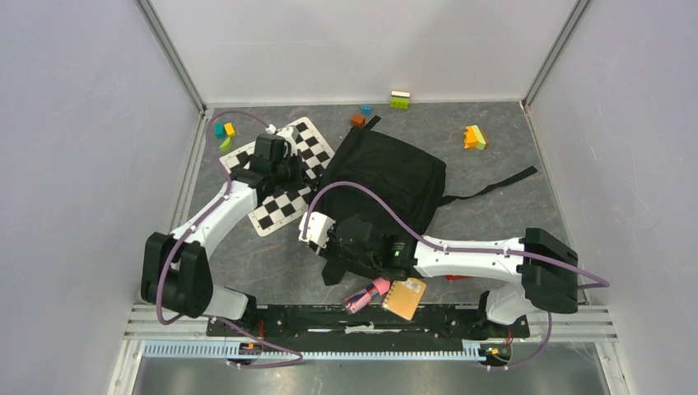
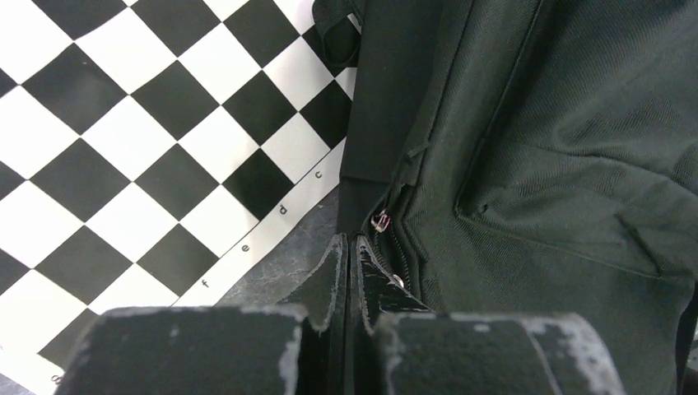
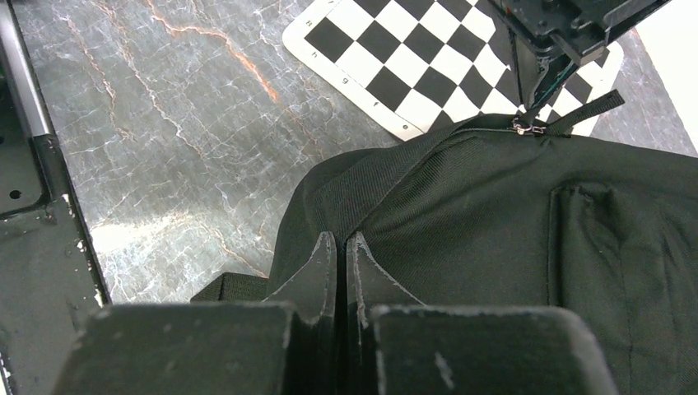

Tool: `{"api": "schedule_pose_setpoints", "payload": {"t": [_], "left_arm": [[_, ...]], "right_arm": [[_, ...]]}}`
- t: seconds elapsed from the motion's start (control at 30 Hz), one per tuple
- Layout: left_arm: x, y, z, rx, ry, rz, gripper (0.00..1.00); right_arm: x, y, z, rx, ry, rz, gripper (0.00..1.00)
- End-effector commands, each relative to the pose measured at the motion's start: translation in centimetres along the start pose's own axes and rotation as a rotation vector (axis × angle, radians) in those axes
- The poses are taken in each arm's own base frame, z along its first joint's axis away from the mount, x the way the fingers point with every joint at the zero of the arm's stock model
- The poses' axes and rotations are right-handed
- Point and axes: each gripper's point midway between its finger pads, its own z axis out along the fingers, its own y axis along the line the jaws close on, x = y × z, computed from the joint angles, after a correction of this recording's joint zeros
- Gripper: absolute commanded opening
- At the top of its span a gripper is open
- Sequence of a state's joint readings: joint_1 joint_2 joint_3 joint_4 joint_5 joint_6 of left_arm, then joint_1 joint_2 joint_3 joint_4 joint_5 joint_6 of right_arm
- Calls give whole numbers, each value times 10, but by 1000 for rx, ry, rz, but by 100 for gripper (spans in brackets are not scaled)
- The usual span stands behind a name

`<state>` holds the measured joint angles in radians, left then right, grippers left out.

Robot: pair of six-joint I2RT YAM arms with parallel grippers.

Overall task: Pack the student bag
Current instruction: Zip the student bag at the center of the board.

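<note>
The student bag (image 1: 387, 185) is a black fabric backpack lying flat mid-table, with a strap (image 1: 494, 188) trailing right. My left gripper (image 1: 284, 169) is at the bag's left edge, over the checkered mat. Its jaws (image 2: 350, 243) are shut at the zip seam, just short of a metal zip pull (image 2: 380, 220), and the bag's edge rises to its tips (image 3: 527, 123). My right gripper (image 1: 329, 234) sits at the bag's near-left corner, shut (image 3: 342, 237) on a ridge of bag fabric (image 3: 494, 214). What lies between either pair of pads is hidden.
A black-and-white checkered mat (image 1: 276, 210) lies partly under the bag's left side. A tan notebook (image 1: 405, 298) and a pink-and-purple item (image 1: 366, 296) lie by the near rail. Coloured blocks sit at the back: (image 1: 400, 99), (image 1: 474, 137), (image 1: 224, 132), (image 1: 358, 119).
</note>
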<state>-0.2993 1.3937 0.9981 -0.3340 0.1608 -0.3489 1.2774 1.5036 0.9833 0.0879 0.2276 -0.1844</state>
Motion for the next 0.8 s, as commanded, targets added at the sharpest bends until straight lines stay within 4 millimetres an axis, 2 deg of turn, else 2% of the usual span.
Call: {"api": "schedule_pose_setpoints", "payload": {"t": [0.0, 0.23, 0.37, 0.4, 0.47, 0.53, 0.67, 0.77], "left_arm": [[-48, -8, 13, 14, -140, -71, 2], [-53, -13, 35, 46, -135, -126, 2], [-53, -9, 33, 27, -143, -120, 2], [-53, -8, 31, 20, -143, -117, 2], [-54, -9, 24, 18, -147, -107, 3], [-54, -10, 14, 20, -156, -88, 20], [-55, -12, -11, 25, -191, -51, 79], [-54, -17, -27, 47, -213, -31, 95]], "right_arm": [[-45, 7, -17, -37, -150, 20, 0], [-46, 5, -20, -30, -158, 28, 0], [-49, 0, -24, -10, -167, 37, 0], [-50, -1, -25, -5, -169, 41, 4], [-52, -5, -28, 14, -172, 50, 25], [-55, -13, -33, 49, -175, 69, 39], [-55, -38, -50, 169, -160, 111, 66], [-50, -65, -67, 285, -131, 163, 88]]}}
